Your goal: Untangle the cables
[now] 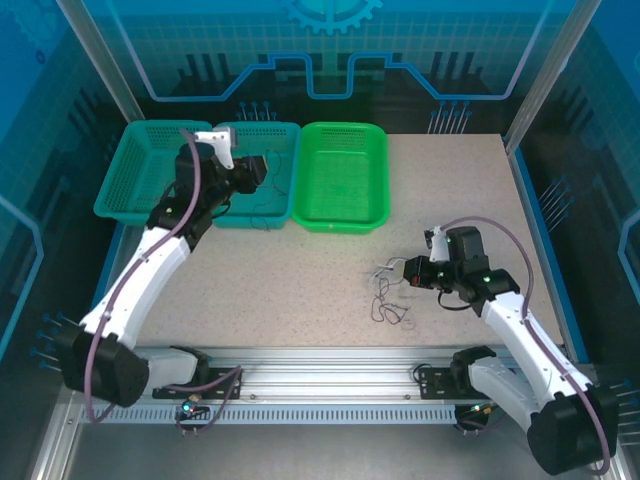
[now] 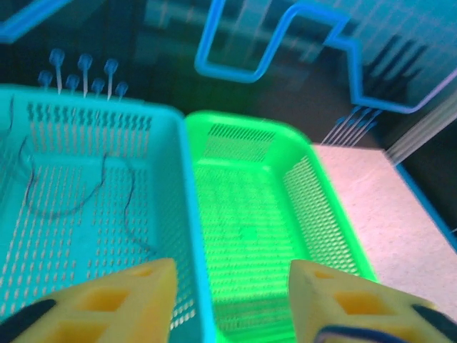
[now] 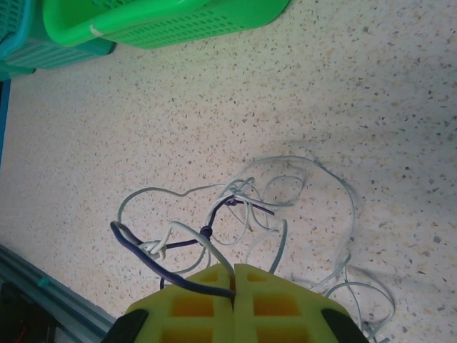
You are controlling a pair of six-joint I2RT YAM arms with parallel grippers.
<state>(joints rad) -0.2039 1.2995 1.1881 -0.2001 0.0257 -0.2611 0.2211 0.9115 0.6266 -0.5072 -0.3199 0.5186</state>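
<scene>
The right end effector (image 3: 234,270) is clamped shut low over the bench (image 3: 357,86). Strands of the tangled cables (image 3: 243,207) run into the seam of its pads, and the rest of the knot sprawls just ahead of it. The left end effector (image 2: 232,277) hangs with fingers apart and nothing between them, above where the teal basket (image 2: 182,214) meets the green basket (image 2: 250,214). Thin dark wires (image 2: 64,213) lie in the teal one, to its left.

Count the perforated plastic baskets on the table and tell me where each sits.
3. A teal perforated plastic basket at the far left; a second teal basket beside it on the right; a bright green basket right of that. None seems hidden.
</scene>
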